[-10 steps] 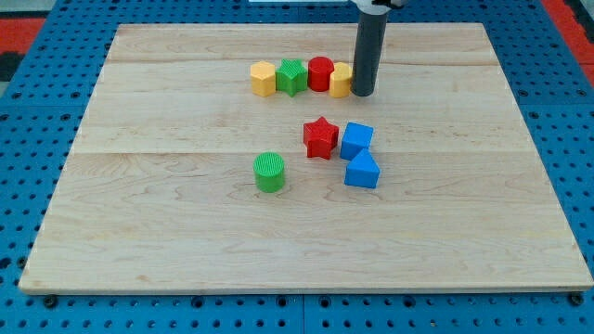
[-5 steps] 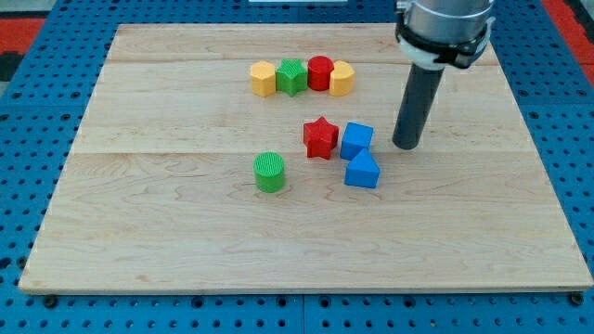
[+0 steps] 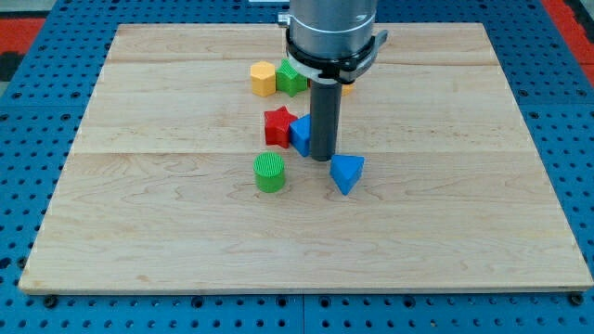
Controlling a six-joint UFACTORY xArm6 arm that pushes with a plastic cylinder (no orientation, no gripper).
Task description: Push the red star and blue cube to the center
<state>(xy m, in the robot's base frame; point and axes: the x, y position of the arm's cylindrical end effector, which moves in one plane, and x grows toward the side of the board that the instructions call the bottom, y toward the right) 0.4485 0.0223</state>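
The red star (image 3: 277, 127) lies near the board's middle, touching the blue cube (image 3: 301, 134) on its right. My tip (image 3: 322, 158) stands right against the blue cube's right side, and the rod hides part of the cube. A second blue block, wedge-shaped (image 3: 346, 173), lies just to the lower right of my tip, apart from the cube.
A green cylinder (image 3: 269, 173) sits below the red star. A yellow block (image 3: 264, 78) and a green star (image 3: 292, 79) stand in a row near the view's top; the arm's body hides the row's other blocks. The wooden board (image 3: 139, 232) sits on a blue pegboard.
My tip swept from the right of the blue cube leftward into it. The cube and red star slid left. The blue wedge turned and shifted slightly left and down.
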